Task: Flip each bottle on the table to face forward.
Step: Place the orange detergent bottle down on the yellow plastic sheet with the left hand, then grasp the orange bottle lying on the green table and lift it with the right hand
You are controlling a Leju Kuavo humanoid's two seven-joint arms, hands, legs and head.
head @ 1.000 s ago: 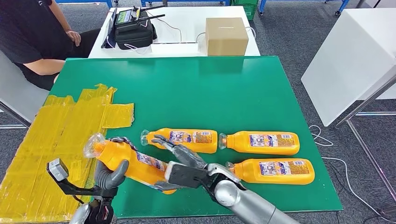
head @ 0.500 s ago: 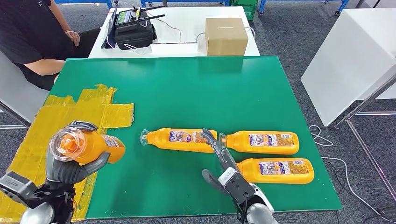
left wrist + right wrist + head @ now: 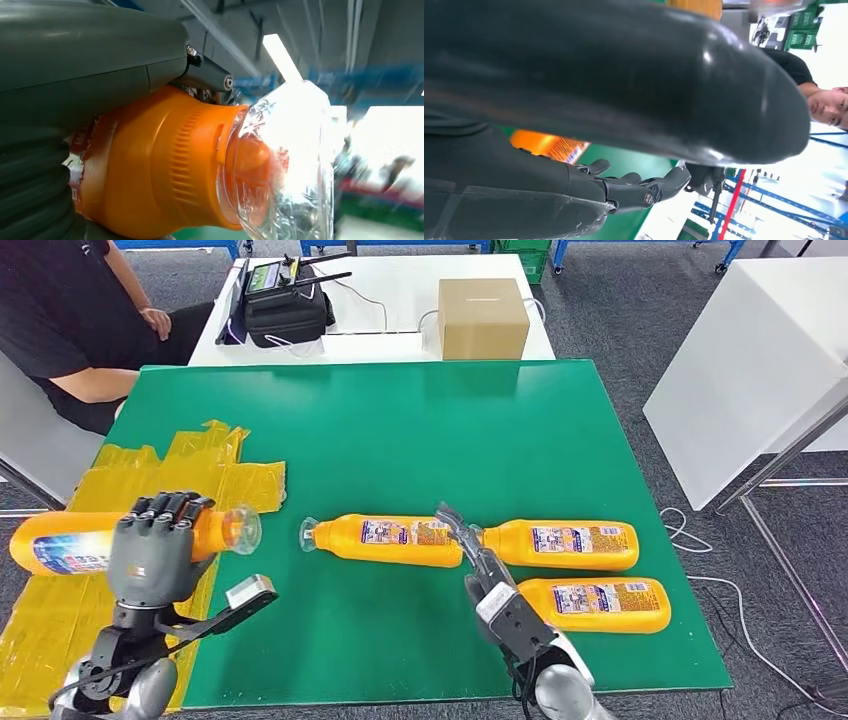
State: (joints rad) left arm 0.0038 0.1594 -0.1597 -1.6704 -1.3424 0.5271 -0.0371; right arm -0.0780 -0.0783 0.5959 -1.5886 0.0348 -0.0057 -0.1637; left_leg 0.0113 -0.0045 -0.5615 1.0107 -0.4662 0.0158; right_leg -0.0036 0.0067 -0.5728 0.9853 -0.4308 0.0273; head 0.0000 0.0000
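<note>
My left hand [image 3: 155, 548] grips an orange bottle [image 3: 70, 543] lifted above the table's left side, lying level with its clear-wrapped cap [image 3: 241, 529] pointing right. The left wrist view shows that bottle [image 3: 165, 175] close up, cap [image 3: 285, 165] outward. Three more orange bottles lie on the green table [image 3: 400, 430] with labels up: one in the middle [image 3: 385, 539], one to its right [image 3: 560, 544], one nearer the front [image 3: 595, 605]. My right hand [image 3: 485, 575] is raised between them, fingers extended and holding nothing; its fingers [image 3: 644, 190] are spread in the right wrist view.
Yellow tape sheets [image 3: 110, 540] cover the table's left part. A person in black [image 3: 60, 320] sits at the far left. Behind the green table, a white table carries a cardboard box [image 3: 484, 317] and a black bag [image 3: 288, 305]. A white panel [image 3: 750, 370] stands at the right.
My left hand has turned the held bottle from cap-toward-me to lying level with the cap pointing right. My right hand let go of it one second ago and drew back to the right.
</note>
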